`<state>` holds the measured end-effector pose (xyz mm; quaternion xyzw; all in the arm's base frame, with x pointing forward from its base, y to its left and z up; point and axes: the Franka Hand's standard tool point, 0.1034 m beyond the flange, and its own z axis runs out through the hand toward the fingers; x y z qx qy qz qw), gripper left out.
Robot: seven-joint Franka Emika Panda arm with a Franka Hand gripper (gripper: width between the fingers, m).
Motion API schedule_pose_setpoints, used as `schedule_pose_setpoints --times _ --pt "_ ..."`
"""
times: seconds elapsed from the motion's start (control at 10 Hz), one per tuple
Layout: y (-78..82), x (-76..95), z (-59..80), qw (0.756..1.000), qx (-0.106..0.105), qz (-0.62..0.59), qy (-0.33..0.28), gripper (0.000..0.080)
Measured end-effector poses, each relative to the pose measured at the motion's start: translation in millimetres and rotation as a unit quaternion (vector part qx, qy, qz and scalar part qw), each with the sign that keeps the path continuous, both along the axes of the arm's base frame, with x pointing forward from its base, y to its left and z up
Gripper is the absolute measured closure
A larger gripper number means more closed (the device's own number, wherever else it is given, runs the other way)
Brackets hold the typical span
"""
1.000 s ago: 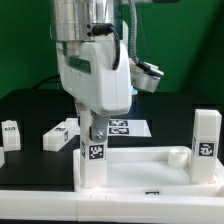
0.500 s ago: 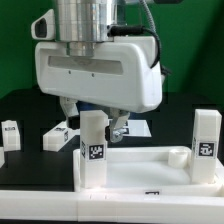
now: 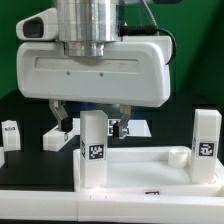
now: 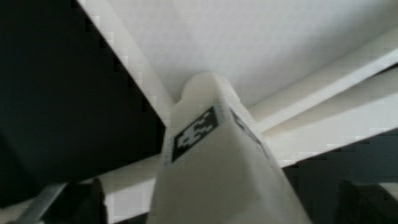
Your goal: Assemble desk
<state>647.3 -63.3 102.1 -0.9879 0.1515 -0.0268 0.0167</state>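
The white tabletop (image 3: pixel 140 168) lies at the front with its raised rim up. One white leg (image 3: pixel 93 150) stands upright in its corner at the exterior view's left, tag facing the camera. A second leg (image 3: pixel 206 138) stands upright in the corner at the exterior view's right. My gripper (image 3: pixel 90 121) hangs over the left leg's top, open, with one finger on each side and a gap to the leg. In the wrist view the leg (image 4: pixel 214 165) fills the middle, between the dark fingers (image 4: pixel 63 203) and clear of both.
A loose leg (image 3: pixel 60 134) lies on the black table behind the tabletop. Another loose leg (image 3: pixel 10 133) lies at the exterior view's far left. The marker board (image 3: pixel 133 128) lies behind the gripper. A green wall closes the back.
My hand has turned about an eighth of a turn over the left leg and now shows its broad side. The fingers now stand apart on either side of the leg. The leg has not moved.
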Motion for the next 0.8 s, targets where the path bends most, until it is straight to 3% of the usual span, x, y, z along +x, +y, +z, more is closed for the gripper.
schedule_pose_setpoints --times 0.6,0.7,0.8 --pt "3.0 0.7 -0.5 0.984 -0.022 0.176 -0.002 0.0151" --pt "2.3 0.7 -0.8 0.979 -0.027 0.202 -0.002 0.0236" --pt "1.8 0.7 -0.8 0.978 -0.028 0.206 -0.002 0.0377"
